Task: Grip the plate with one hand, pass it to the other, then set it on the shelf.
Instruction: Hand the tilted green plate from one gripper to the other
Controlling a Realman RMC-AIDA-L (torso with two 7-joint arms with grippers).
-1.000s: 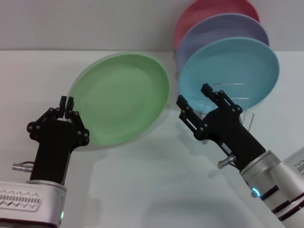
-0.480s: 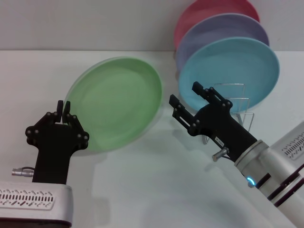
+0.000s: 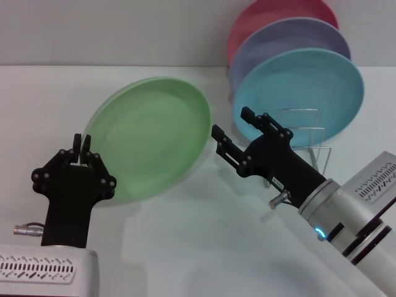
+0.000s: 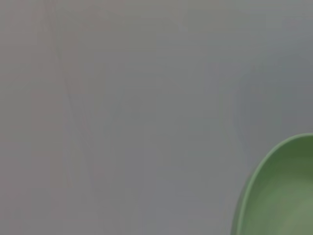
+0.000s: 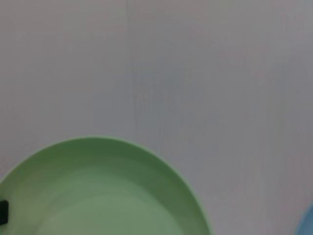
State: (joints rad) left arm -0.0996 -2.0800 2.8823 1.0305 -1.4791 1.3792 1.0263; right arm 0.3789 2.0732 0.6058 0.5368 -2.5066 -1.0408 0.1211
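Holding the plate (image 3: 148, 136) up off the white desk (image 3: 198, 247), left gripper (image 3: 78, 147) sits nearest at the lower left of the head view, jaws clamped shut on the plate's lower left rim. Tilted steeply, concave face turned toward the head camera, light green and matte, hanging in the air left of centre. Showing only as a green curved edge (image 4: 279, 191) in one corner of the left wrist view, plain grey-white surface filling the rest.

Reaching in from the lower right, right gripper (image 3: 238, 130) points up and leftward, jaws spread wide apart, gripping nothing. Sitting just beside the plate's right edge, near jaw tip close to the rim, contact impossible to call. Filling the lower half of the right wrist view, plate's green face (image 5: 102, 196), bare pale surface above it, a sliver of blue at one edge.

Farther back on the right, standing on edge in the shelf (image 3: 306, 133), turquoise-blue plate (image 3: 309, 86) at the front. Behind that, lavender plate (image 3: 291, 37), then pink plate (image 3: 266, 15) at the very back against the wall. Thin silver wire loops of the shelf showing low against the blue plate, partly hidden behind the right gripper's black body.
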